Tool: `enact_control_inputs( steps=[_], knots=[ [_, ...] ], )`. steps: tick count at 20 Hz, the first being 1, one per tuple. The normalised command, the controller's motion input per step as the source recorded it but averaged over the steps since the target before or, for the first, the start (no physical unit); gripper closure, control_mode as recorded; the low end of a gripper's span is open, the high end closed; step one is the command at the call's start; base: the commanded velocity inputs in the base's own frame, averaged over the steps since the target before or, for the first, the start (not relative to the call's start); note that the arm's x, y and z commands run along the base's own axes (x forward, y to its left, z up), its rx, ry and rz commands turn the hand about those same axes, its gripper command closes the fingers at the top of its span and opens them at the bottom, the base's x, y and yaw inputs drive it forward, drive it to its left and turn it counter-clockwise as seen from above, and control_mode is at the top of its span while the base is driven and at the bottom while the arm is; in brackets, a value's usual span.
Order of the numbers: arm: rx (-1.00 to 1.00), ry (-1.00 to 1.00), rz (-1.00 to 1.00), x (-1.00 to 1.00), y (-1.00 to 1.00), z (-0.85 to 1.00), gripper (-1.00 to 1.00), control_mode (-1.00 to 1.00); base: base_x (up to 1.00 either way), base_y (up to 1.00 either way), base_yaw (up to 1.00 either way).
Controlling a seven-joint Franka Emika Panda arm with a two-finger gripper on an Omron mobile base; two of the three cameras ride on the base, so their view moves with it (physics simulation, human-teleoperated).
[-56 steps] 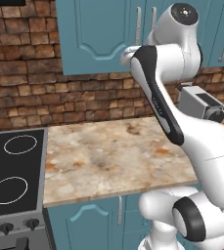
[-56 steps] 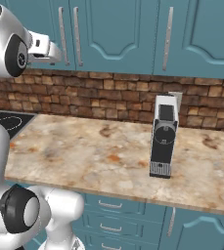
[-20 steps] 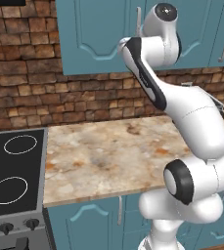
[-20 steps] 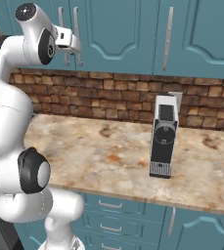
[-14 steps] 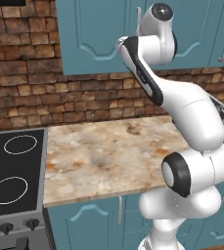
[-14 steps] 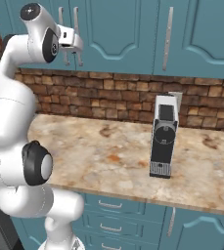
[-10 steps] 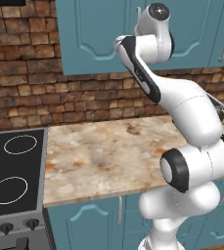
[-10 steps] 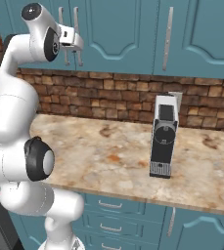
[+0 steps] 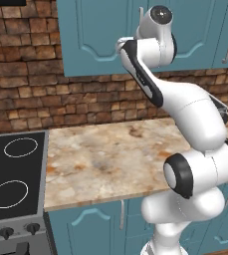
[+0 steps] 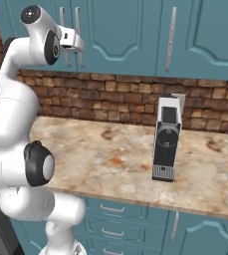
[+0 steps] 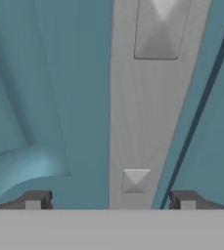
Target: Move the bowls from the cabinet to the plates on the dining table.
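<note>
— Where do you stand against the cabinet (image 10: 120, 30)?

— Your gripper (image 11: 111, 197) is spread wide, holding nothing; a silver bar handle (image 11: 143, 107) of the closed door runs between the two fingertips (image 11: 35, 199), up close.

— And the other cameras?

— The right base view gives you the coffee machine (image 10: 166, 139) on the counter (image 10: 110, 154); the left shows the cooktop (image 9: 11, 184) at the far left.

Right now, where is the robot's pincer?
The pincer is up at the teal cabinet, open around a silver bar handle in the hand view, and high on the left in the right base view.
</note>
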Motion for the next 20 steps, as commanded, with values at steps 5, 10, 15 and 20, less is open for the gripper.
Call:
enact_control_inputs(
  steps=[5, 10, 15, 20],
  knots=[
    [0.00, 0.00, 0.00, 0.00, 0.00, 0.00, 1.00, -1.00, 0.00, 0.00, 0.00],
    [0.00, 0.00, 0.00, 0.00, 0.00, 0.00, 1.00, -1.00, 0.00, 0.00, 0.00],
    [0.00, 0.00, 0.00, -0.05, 0.01, 0.00, 1.00, -1.00, 0.00, 0.00, 0.00],
    [0.00, -0.05, 0.00, -0.42, 0.10, 0.00, 1.00, -1.00, 0.00, 0.00, 0.00]
  ],
)
